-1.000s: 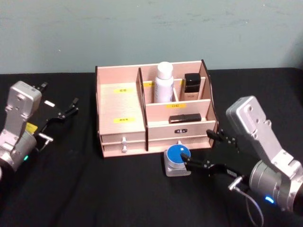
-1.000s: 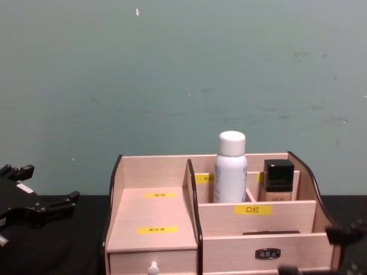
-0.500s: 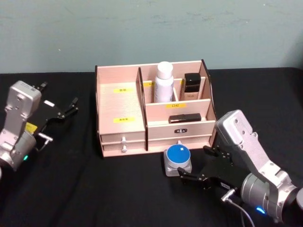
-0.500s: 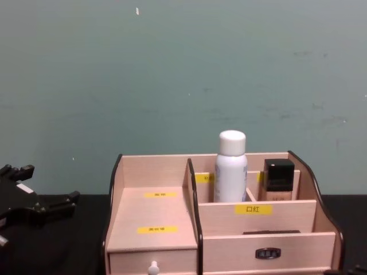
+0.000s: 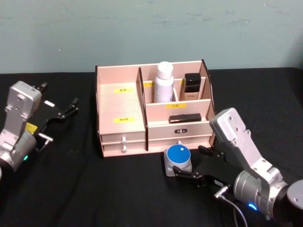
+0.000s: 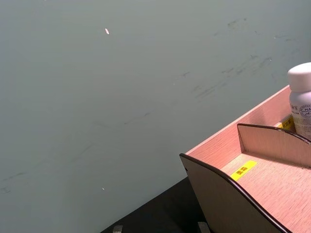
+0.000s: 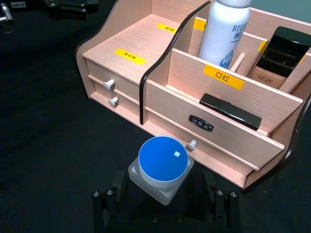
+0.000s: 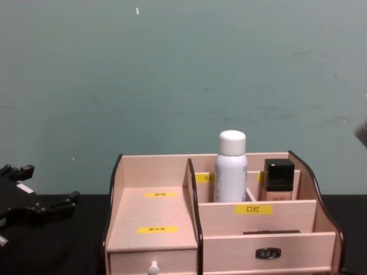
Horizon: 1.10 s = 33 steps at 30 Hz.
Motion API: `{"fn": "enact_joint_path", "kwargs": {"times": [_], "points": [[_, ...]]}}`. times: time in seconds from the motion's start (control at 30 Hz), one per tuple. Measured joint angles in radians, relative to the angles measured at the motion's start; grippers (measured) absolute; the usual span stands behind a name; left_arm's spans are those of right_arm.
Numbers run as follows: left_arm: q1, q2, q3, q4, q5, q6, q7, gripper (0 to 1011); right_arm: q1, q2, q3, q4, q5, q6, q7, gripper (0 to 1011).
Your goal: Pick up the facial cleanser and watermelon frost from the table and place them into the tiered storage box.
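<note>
The watermelon frost [image 5: 178,159], a small clear square jar with a round blue lid, sits on the black table just in front of the tiered storage box [image 5: 120,101]. My right gripper [image 5: 188,161] is open, low at the jar's near side. In the right wrist view its fingers [image 7: 104,208] flank the jar [image 7: 163,165] without touching it. A white bottle [image 5: 164,82], probably the facial cleanser, stands upright in a rear compartment of the box [image 7: 141,46]. My left gripper [image 5: 73,106] rests open at the far left, apart from everything.
A black-capped bottle [image 5: 191,86] stands beside the white one, and a flat black stick [image 5: 184,118] lies on the middle tier. The box's left stepped section [image 8: 152,212] holds nothing. Two small drawers [image 5: 124,144] face me. Black tabletop surrounds the box.
My right arm has swung inward and lowered, bringing the gripper from the jar's right side to straddle its near side. The jar barely moved. The left arm is still.
</note>
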<state>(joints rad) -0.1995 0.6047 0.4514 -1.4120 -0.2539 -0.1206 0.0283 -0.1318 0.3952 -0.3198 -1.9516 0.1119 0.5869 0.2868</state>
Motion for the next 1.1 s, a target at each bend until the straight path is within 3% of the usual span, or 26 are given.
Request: {"fn": "enact_joint_path", "kwargs": {"times": [0.67, 1.1], "points": [[0.000, 0.000, 0.000, 0.000, 0.000, 0.000, 0.000, 1001, 0.065, -0.065, -0.016, 0.079, -0.047, 0.010, 0.029, 1002], [0.000, 0.000, 0.000, 0.000, 0.000, 0.000, 0.000, 1001, 0.070, -0.085, -0.014, 0.098, -0.066, 0.012, 0.043, 1002]]}}
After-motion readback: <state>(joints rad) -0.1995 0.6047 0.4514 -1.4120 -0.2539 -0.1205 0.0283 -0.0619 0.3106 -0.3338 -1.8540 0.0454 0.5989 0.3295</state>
